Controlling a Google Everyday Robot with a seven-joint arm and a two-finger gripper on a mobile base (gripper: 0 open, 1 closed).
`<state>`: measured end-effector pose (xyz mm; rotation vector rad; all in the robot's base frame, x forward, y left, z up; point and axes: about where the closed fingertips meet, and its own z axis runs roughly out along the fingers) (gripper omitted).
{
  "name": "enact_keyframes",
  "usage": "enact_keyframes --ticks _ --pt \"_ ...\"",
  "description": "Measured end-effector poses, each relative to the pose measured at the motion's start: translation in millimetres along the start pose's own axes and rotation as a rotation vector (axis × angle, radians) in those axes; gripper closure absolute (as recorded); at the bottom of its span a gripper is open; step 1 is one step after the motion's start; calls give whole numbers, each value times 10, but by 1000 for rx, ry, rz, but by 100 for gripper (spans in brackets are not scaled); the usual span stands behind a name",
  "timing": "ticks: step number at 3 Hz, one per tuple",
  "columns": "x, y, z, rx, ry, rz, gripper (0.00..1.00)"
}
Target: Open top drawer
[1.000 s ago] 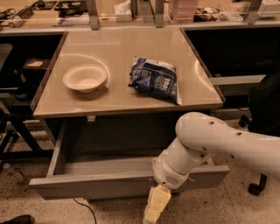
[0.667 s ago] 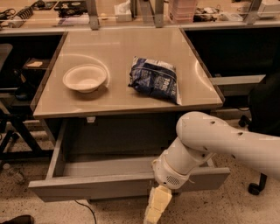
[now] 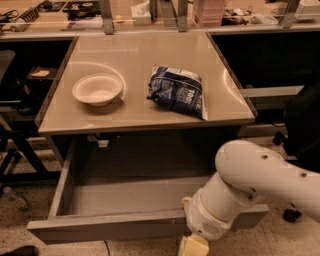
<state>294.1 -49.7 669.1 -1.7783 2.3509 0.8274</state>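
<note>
The top drawer [image 3: 105, 227] is a wide grey handleless drawer under the beige table top [image 3: 145, 107]. It stands pulled out toward me, and its shallow grey box [image 3: 130, 196] shows with nothing in it. My white arm [image 3: 250, 185] reaches down at the lower right. The gripper [image 3: 194, 245] is a pale yellowish piece at the bottom edge of the view, right in front of the drawer's front panel, and is partly cut off.
A white bowl [image 3: 97, 90] and a dark blue snack bag [image 3: 176, 91] lie on the table top. A cluttered bench [image 3: 150, 12] runs along the back. Dark chair legs [image 3: 15, 150] stand at the left, and a dark chair with a castor [image 3: 292, 212] at the right.
The drawer has slid out a little further toward me. The arm and gripper have stayed at the front panel.
</note>
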Motion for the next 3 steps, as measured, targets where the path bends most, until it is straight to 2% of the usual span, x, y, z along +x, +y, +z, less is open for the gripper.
enact_keyframes --ticks 1,2,3 --pt "-13 -12 -5 0 0 0 0" --pt "122 217 -47 -9 6 35 0" --pt "122 217 -47 -9 6 35 0"
